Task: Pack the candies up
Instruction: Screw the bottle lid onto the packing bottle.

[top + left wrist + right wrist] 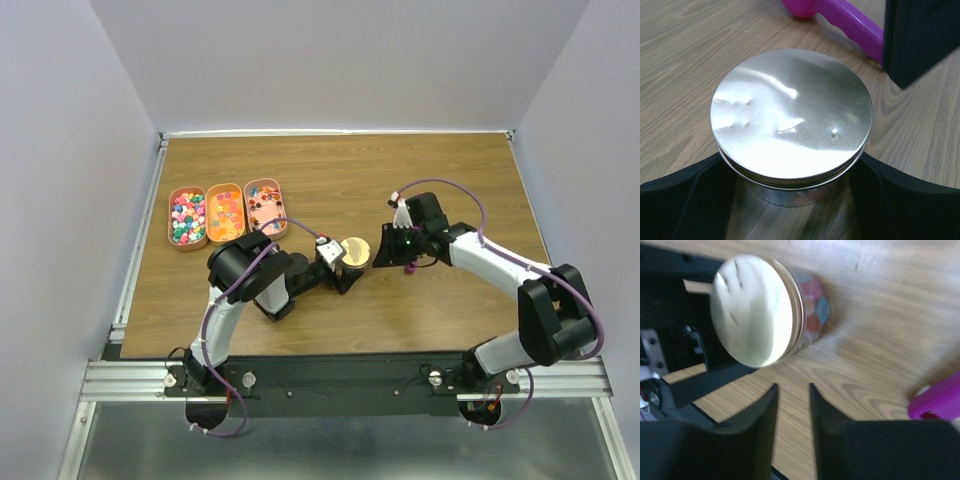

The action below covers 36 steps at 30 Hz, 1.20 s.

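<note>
The left gripper [795,200] had its jaws spread wide and pressed against both sides of the jar [812,307], just under the metal lid [792,115] — a grip on the glass body, by the look of it. The right gripper [792,390] stood just beside the jar, its jaws narrowed to a slim gap with nothing between them. Some candies [815,295] showed red and blue through the jar's wall, near the middle of the table [420,170]. More lay in the three trays [225,212] toward its left edge, and the scoop [850,20] lay close by. The candies were probably light, hard and quick to roll — better scooped than pinched. The jar looked rigid, smooth and breakable, best held around its body, and the lid by its rim.
</note>
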### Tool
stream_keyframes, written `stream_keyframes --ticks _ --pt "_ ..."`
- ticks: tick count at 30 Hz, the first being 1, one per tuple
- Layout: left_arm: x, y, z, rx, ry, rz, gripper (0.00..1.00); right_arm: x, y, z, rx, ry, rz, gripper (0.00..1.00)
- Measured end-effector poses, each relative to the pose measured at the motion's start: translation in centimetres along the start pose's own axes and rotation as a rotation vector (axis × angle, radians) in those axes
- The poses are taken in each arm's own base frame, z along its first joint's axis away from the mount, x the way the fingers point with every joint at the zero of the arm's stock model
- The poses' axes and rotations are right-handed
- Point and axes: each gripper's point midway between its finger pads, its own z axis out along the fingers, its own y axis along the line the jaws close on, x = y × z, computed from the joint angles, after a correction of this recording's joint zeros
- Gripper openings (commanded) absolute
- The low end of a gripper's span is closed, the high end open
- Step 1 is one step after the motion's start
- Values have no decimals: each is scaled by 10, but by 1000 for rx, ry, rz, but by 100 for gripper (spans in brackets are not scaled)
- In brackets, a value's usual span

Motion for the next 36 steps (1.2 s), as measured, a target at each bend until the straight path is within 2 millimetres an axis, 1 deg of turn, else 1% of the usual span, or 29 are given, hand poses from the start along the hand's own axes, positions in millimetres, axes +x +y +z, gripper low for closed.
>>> stream_keyframes --ticks 2,4,6,8,10,12,13,14,16,17,19,22,24,36 --pt "0 0 -1 0 1 1 74 -16 0 -5 13 -6 -24 52" --pt "1 0 -1 1 3 2 74 -42 5 -9 14 -22 -65 52" --pt "0 0 -2 1 3 4 74 -76 12 -10 4 -52 -125 53" --pt "0 -1 -2 2 3 5 74 -95 17 -9 -4 -50 -167 54" --pt "0 -1 -3 3 3 6 74 -108 22 -5 -14 -27 -206 54" --pt "0 -1 -3 4 3 7 74 -115 20 4 -11 10 -246 54" --pt "0 -1 -3 4 3 7 74 -115 19 8 -9 32 -262 54" --pt "0 -1 -3 4 3 7 74 -110 17 13 -7 65 -274 54" --pt "0 -1 -3 4 3 7 74 -97 12 19 -5 133 -284 53" --pt "0 -1 -3 4 3 7 74 -90 9 21 -5 167 -286 53" --pt "0 -1 -3 4 3 7 74 -81 7 23 -12 212 -291 52" --pt "0 -1 -3 4 3 7 74 -73 8 27 -28 263 -307 50" --pt "0 -1 -3 4 3 7 74 -71 8 28 -34 280 -315 47" --pt "0 -1 -3 5 3 8 74 -61 22 38 -50 360 -361 46"
